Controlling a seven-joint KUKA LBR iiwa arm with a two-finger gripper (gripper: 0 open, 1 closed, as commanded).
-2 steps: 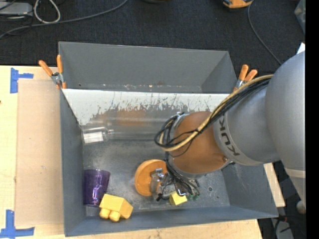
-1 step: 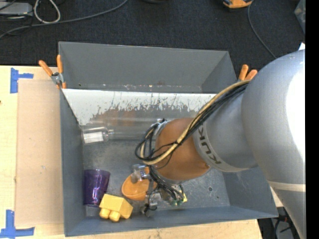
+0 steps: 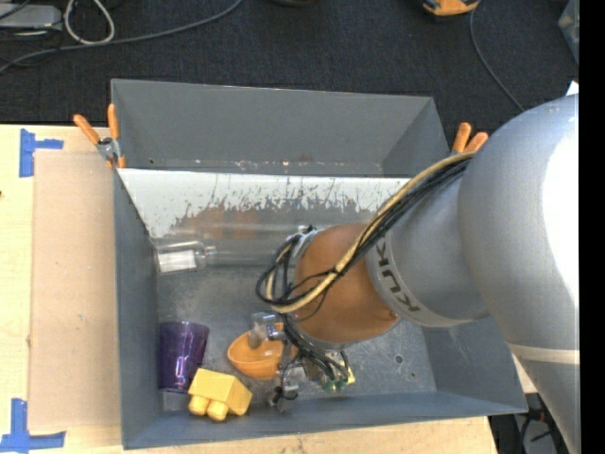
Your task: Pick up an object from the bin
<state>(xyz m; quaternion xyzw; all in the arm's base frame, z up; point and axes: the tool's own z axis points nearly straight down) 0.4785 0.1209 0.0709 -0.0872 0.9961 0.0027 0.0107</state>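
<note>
My gripper [image 3: 288, 378] is low in the bin's front middle, under the orange wrist cover. It sits right beside an orange rounded bowl-like thing [image 3: 250, 356], touching or overlapping that thing's right edge; the view does not show anything held. A yellow toy brick [image 3: 219, 392] lies just left of the gripper near the front wall. A purple cup [image 3: 180, 355] lies on its side further left, in the front left corner.
A clear plastic bottle [image 3: 217, 252] lies across the back of the bin floor, cap end to the right. The big arm covers the bin's right half, with cables looping over the wrist. The front wall is close to the gripper.
</note>
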